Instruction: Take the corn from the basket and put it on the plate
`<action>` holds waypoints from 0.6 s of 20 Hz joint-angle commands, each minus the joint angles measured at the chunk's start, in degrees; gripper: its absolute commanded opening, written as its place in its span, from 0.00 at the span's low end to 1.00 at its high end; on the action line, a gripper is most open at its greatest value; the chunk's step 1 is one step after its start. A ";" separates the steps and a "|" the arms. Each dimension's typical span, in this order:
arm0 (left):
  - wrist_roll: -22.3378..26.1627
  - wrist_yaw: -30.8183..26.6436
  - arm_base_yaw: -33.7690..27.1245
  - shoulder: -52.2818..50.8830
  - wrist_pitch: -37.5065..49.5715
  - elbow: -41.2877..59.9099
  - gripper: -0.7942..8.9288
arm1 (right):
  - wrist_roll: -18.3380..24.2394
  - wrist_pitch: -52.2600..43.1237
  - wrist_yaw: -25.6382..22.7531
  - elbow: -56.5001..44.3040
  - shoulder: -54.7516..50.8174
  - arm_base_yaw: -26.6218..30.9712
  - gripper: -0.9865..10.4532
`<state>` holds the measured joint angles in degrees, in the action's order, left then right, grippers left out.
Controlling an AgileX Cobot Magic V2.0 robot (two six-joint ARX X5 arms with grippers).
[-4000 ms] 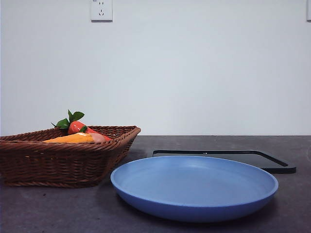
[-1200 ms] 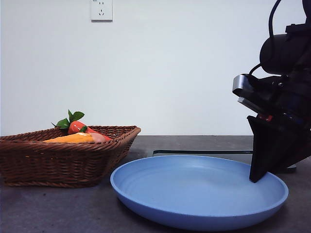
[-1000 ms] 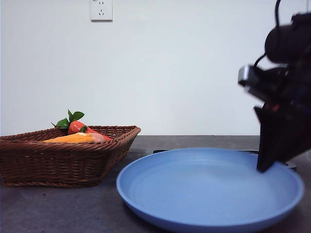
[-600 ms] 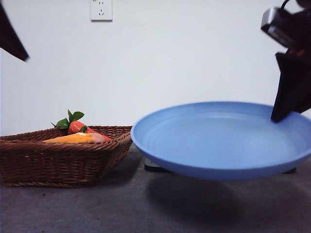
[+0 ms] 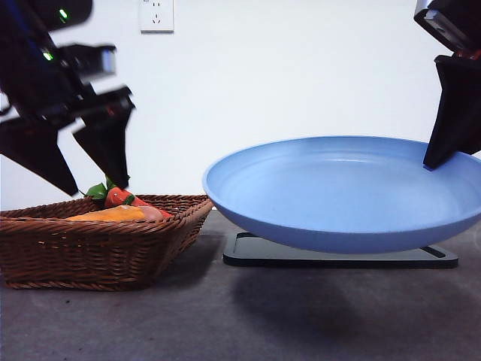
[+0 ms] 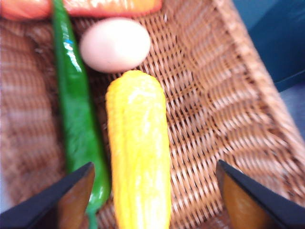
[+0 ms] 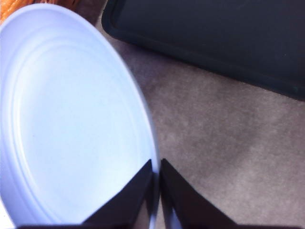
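The plate (image 5: 346, 192) — blue, rigid and apparently light — is hanging tilted in the air in front of the black tray (image 5: 338, 252), carried by its rim at about 3 o'clock in the front view, where the right gripper (image 7: 156, 191) is pinching it with its jaws closed on the thin edge. At 9 o'clock of the plate, the wicker basket (image 5: 98, 241) is sitting on the table, and the left gripper (image 5: 75, 162) is hanging over it with jaws spread wide, pointing down. Between those jaws the corn (image 6: 138, 148) is lying on the basket floor — likely firm, bumpy and inclined to roll, best taken across its thick middle. A green pepper (image 6: 78, 119) is lying just beside the corn, an egg (image 6: 114, 44) by its tip.
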<state>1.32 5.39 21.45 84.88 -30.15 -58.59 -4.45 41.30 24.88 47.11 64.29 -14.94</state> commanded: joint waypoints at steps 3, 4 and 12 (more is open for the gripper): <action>2.54 -1.55 0.81 6.51 1.51 -2.21 0.49 | -0.72 -1.09 0.52 1.11 0.31 -0.17 0.09; 2.54 -1.57 0.81 7.45 1.90 -2.21 0.49 | -0.72 -1.46 0.52 1.11 0.31 -0.17 0.09; 2.40 -1.60 1.49 10.80 2.86 -2.21 0.36 | -0.74 -2.05 0.52 1.11 0.31 -0.17 0.09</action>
<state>3.51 3.97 22.52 94.45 -27.40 -59.75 -4.58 40.01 24.88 47.11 64.27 -14.94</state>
